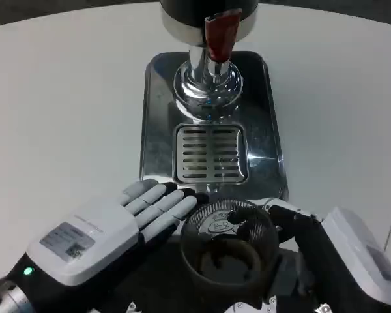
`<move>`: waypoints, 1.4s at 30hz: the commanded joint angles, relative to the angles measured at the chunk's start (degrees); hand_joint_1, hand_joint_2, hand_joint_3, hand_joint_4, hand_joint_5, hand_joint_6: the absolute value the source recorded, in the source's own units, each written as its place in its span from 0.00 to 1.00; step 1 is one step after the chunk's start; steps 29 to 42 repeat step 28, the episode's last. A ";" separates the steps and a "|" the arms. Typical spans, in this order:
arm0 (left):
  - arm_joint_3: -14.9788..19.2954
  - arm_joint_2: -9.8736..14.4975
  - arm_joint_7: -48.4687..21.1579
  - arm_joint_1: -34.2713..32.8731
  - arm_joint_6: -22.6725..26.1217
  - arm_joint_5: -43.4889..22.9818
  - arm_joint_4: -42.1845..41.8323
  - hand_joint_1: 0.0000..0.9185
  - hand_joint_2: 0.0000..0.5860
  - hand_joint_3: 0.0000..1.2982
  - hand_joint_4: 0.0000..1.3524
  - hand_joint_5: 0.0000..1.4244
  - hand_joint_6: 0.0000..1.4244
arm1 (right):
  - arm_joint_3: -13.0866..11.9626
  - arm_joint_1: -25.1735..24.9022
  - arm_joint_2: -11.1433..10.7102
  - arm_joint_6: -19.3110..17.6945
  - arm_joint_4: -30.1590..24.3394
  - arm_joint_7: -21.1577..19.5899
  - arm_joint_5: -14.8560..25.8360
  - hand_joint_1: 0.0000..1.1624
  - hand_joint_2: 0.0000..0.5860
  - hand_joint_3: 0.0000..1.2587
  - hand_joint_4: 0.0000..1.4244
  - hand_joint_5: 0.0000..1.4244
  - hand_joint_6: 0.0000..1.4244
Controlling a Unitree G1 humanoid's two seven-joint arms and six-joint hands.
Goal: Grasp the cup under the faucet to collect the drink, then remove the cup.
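A clear plastic cup [228,246] is at the bottom centre, in front of the drip grille [210,153] and nearer to me than the faucet. My right hand [332,251] wraps its dark fingers [288,220] around the cup's right side and grips it. My left hand [111,231] lies flat beside the cup on the left. Its fingers [158,203] are stretched out, with the tips close to the cup's rim. The faucet has a red tap handle [219,34] and a chrome spout [207,81] above the steel base [158,124]. Whether the cup holds liquid I cannot tell.
The dispenser's dark body [208,10] stands at the top edge. The white table [58,117] spreads to both sides of the steel base. Dark parts of my own body [202,300] fill the bottom edge below the cup.
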 commanded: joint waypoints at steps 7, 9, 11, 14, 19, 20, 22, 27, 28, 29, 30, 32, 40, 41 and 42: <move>-1.30 1.24 0.03 0.57 1.01 -0.17 0.01 0.00 0.07 0.00 0.00 0.00 0.00 | -0.07 -0.49 0.40 -2.25 -1.44 -0.14 0.90 0.83 0.27 0.80 0.86 0.85 0.95; -1.36 1.34 0.12 0.68 1.03 -0.31 0.00 0.00 0.07 0.00 0.00 0.00 0.00 | -0.09 -0.46 0.35 -2.27 -1.43 -0.13 0.91 0.83 0.27 0.80 0.86 0.85 0.95; -1.36 1.44 0.15 0.82 1.09 -0.48 -0.04 0.00 0.07 0.00 0.00 0.00 0.00 | -0.08 -0.42 0.33 -2.31 -1.44 -0.14 0.92 0.83 0.27 0.80 0.86 0.85 0.95; -1.31 1.57 0.14 1.00 1.19 -0.73 -0.10 0.00 0.07 0.00 0.00 0.00 0.00 | 0.00 -0.29 0.37 -2.35 -1.50 -0.23 0.91 0.83 0.27 0.80 0.86 0.85 0.95; -1.27 1.78 0.02 1.09 1.40 -1.07 -0.07 0.00 0.07 0.00 0.00 0.00 0.00 | 0.03 -0.11 0.33 -2.43 -1.62 -0.24 0.89 0.83 0.27 0.80 0.86 0.85 0.95; -1.26 1.79 -0.02 1.10 1.44 -1.14 -0.06 0.00 0.07 0.00 0.00 0.00 0.00 | 0.02 -0.06 0.31 -2.45 -1.64 -0.24 0.90 0.83 0.27 0.80 0.86 0.85 0.95; -1.27 1.82 -0.07 1.14 1.51 -1.26 -0.07 0.00 0.07 0.00 0.00 0.00 0.00 | 0.00 -0.03 0.27 -2.51 -1.66 -0.25 0.93 0.83 0.27 0.80 0.86 0.85 0.95; -1.31 1.95 -0.15 1.12 1.53 -1.50 0.01 0.00 0.07 0.00 0.00 0.00 0.00 | -0.11 -0.10 0.17 -2.58 -1.67 -0.18 1.07 0.83 0.27 0.80 0.86 0.85 0.95; -1.33 1.97 -0.15 1.10 1.53 -1.53 0.04 0.00 0.07 0.00 0.00 0.00 0.00 | -0.17 -0.08 0.15 -2.60 -1.68 -0.18 1.11 0.83 0.27 0.80 0.86 0.85 0.95; -1.33 1.97 -0.15 1.10 1.53 -1.53 0.04 0.00 0.07 0.00 0.00 0.00 0.00 | -0.17 -0.08 0.15 -2.60 -1.68 -0.18 1.11 0.83 0.27 0.80 0.86 0.85 0.95; -1.33 1.97 -0.15 1.10 1.53 -1.53 0.04 0.00 0.07 0.00 0.00 0.00 0.00 | -0.17 -0.08 0.15 -2.60 -1.68 -0.18 1.11 0.83 0.27 0.80 0.86 0.85 0.95; -1.33 1.97 -0.15 1.10 1.53 -1.53 0.04 0.00 0.07 0.00 0.00 0.00 0.00 | -0.17 -0.08 0.15 -2.60 -1.68 -0.18 1.11 0.83 0.27 0.80 0.86 0.85 0.95; -1.33 1.97 -0.15 1.10 1.53 -1.53 0.04 0.00 0.07 0.00 0.00 0.00 0.00 | -0.17 -0.08 0.15 -2.60 -1.68 -0.18 1.11 0.83 0.27 0.80 0.86 0.85 0.95; -1.33 1.97 -0.15 1.10 1.53 -1.53 0.04 0.00 0.07 0.00 0.00 0.00 0.00 | -0.17 -0.08 0.15 -2.60 -1.68 -0.18 1.11 0.83 0.27 0.80 0.86 0.85 0.95; -1.33 1.97 -0.15 1.10 1.53 -1.53 0.04 0.00 0.07 0.00 0.00 0.00 0.00 | -0.17 -0.08 0.15 -2.60 -1.68 -0.18 1.11 0.83 0.27 0.80 0.86 0.85 0.95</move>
